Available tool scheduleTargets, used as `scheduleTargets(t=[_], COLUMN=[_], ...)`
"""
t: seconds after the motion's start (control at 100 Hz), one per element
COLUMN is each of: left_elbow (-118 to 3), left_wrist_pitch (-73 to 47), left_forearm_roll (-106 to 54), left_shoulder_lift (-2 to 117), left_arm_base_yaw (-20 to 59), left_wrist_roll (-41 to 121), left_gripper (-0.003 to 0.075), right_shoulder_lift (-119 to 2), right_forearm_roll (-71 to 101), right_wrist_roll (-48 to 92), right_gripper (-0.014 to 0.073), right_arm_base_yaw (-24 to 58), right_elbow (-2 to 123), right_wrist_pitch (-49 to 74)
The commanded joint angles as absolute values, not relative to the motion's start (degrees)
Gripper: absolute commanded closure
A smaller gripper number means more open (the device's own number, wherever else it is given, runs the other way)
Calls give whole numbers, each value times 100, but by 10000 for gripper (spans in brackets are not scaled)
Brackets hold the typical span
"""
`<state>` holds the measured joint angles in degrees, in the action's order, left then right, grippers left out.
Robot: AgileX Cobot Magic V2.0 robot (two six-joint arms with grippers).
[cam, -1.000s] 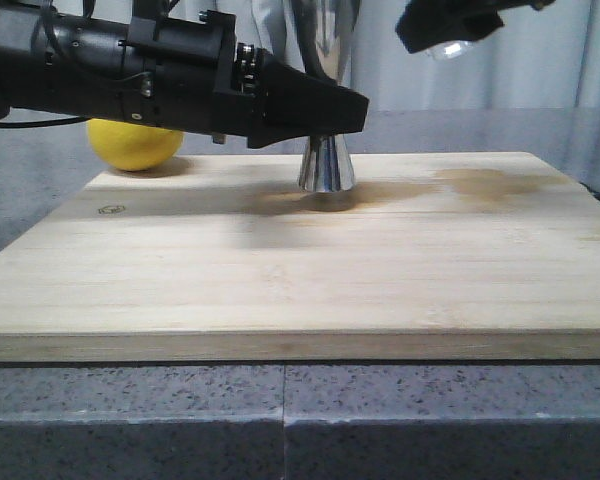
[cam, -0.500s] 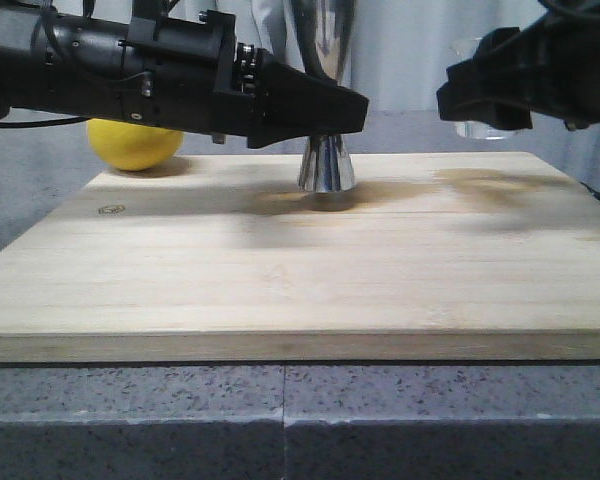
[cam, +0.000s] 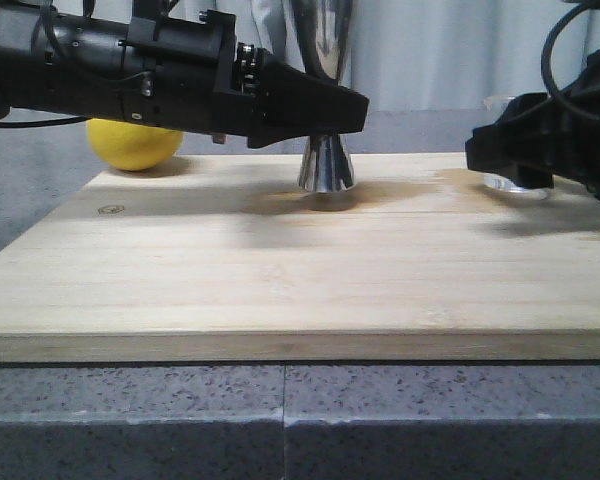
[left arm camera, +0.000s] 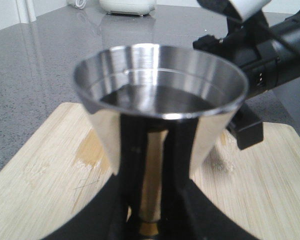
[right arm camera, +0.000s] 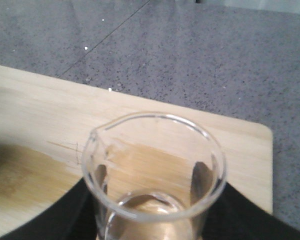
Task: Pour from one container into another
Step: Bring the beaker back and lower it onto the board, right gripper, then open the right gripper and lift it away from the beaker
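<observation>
the steel jigger (left arm camera: pixel 160 105) fills the left wrist view, upright, its upper cup holding dark liquid below the rim; the left gripper (left arm camera: pixel 149 210) clasps its narrow waist (a gold band shows between the black fingers (left arm camera: pixel 190 175)); beneath lies a wooden board (left arm camera: pixel 45 165), stained in patches; the right arm (left arm camera: pixel 260 55) sits beyond.

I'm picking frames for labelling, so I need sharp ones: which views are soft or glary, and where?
Left wrist view: the jigger rim is slightly soft, with bright glare streaks on its steel. Right wrist view: the beaker near the lens is blurred. Front view: mostly sharp, arm shadows across the cutting board.
</observation>
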<state>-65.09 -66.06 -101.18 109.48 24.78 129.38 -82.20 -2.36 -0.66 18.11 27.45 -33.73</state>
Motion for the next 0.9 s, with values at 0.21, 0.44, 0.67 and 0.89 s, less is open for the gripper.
scheduleTargets(t=[0.21, 0.44, 0.67, 0.89], left_elbow=[-6667, -6667, -6667, -6667], left_wrist_pitch=[-7232, -7232, -7232, -7229], left_forearm_roll=[-10538, -10538, -10538, -10538], left_shoulder_lift=[10689, 10689, 10689, 10689], left_arm_base_yaw=[2524, 2524, 2524, 2524], left_wrist_roll=[12906, 12906, 12906, 12906], left_gripper=[659, 659, 659, 659], right_shoulder_lift=[-8520, -8520, -8173, -7424], right_forearm_roll=[-263, -272, -320, -528], right_wrist_roll=[-51, -51, -51, -51], right_gripper=[284, 31, -14, -13], right_arm_base_yaw=[1760, 1760, 1760, 1760], right_elbow=[2858, 2858, 2858, 2869], right_wrist_pitch=[-4155, -4259, -4180, -3725])
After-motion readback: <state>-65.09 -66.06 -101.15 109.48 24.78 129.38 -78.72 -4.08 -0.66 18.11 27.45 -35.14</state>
